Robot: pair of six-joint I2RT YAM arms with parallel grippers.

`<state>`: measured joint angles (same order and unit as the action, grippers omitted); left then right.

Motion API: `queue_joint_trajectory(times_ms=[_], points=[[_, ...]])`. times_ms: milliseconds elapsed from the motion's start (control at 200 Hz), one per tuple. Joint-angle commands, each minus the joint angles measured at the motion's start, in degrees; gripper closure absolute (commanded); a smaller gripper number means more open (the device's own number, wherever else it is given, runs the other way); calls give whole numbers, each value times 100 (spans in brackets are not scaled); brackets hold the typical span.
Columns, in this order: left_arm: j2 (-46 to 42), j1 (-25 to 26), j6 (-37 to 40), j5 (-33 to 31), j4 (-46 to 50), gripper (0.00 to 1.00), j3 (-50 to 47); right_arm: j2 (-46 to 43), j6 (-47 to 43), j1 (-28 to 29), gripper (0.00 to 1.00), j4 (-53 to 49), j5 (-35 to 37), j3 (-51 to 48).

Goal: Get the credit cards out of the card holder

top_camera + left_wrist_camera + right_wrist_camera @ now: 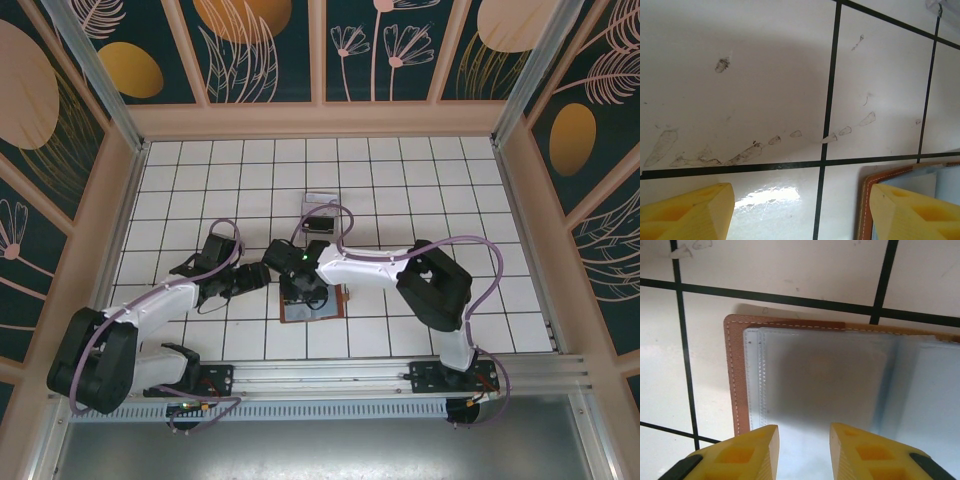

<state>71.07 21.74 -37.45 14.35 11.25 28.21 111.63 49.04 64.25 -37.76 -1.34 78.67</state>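
While your right gripper point(804, 440) hovers with fingers narrowly parted and empty over the open card holder point(840, 370), flat on the tiles near the arm bases, your left gripper point(800, 205) stands wide, empty, at its edge.

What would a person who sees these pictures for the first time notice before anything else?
First, the left arm and the right arm, white and black, meet over the middle of the white tiled table. Under them lies the open card holder, reddish-brown with clear sleeves inside, and the right arm's yellow jaws stand apart just above it. Behind it, farther from the arm bases, sits a small tray.
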Motion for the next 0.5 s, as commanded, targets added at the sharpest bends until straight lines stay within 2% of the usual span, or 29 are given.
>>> queue_joint_trajectory(times_ms=[0, 310, 495], points=[[38, -30, 142, 116, -77, 28, 132, -29, 132, 70, 67, 261, -101, 99], [56, -29, 150, 143, -104, 28, 132, -52, 233, 53, 68, 1013, -720, -292], [65, -29, 150, 156, -105, 28, 129, 18, 289, 43, 68, 972, -701, -389]])
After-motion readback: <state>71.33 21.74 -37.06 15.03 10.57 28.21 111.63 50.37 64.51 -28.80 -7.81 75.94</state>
